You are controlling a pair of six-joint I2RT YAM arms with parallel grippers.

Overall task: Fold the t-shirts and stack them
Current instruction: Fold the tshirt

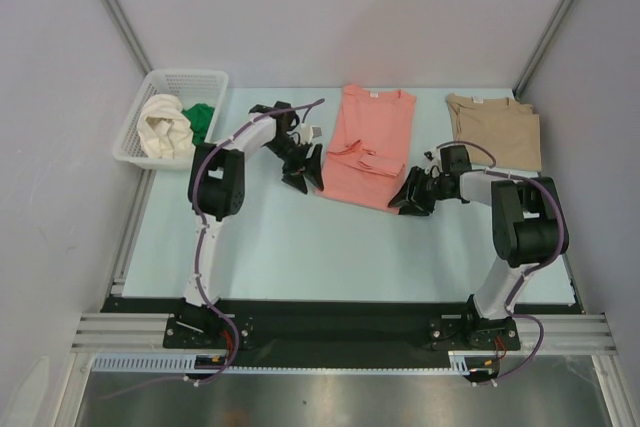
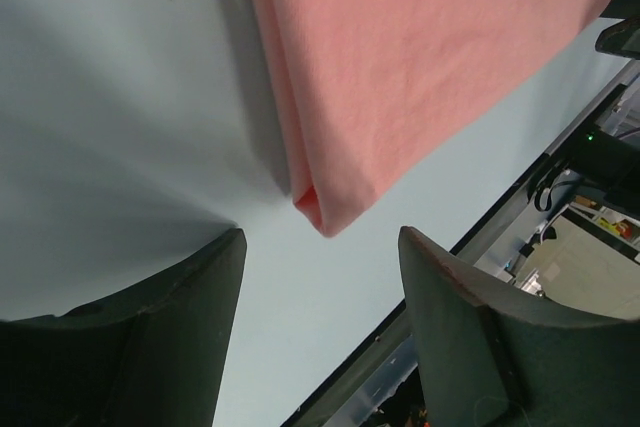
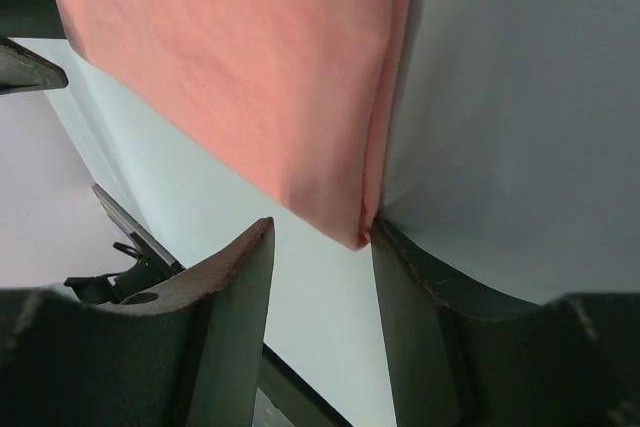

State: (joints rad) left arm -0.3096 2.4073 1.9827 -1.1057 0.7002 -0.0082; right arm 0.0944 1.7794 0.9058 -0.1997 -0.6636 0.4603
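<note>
**Ana:** Where is the salmon-pink t-shirt (image 1: 367,142) lying?

**Ben:** Flat in the middle of the surface (image 1: 300,247), collar away from the arms, both sleeves turned in over the chest. The tan t-shirt (image 1: 497,129) lies folded at the far right. The cream-white t-shirt (image 1: 165,125) and green t-shirt (image 1: 203,119) are bunched in the basket (image 1: 190,77) at the far left.

**Ana:** And the fingers?

**Ben:** The left fingers (image 2: 190,322) are spread and hold nothing; the near-left corner (image 2: 320,209) of the hem sits just ahead of their gap. The right fingers (image 3: 220,327) are spread too. The near-right corner (image 3: 357,232) is at the mouth of their gap, against one fingertip but not pinched.

**Ana:** So I judge the step to be taking both hem corners, to fold the bottom up toward the collar.

**Ben:** I agree. Each corner looks doubled over, so one finger should slide along the surface under every layer. If it catches only the top layer, the side fold will likely open on the lift.

**Ana:** What could go wrong?

**Ben:** Shoving the cloth. The right fingertip already touches its corner, so pushing forward could bunch the hem. I would advance low and slowly and pinch both sides together. Then lift only a little and carry evenly, so the hem lands square.
</note>
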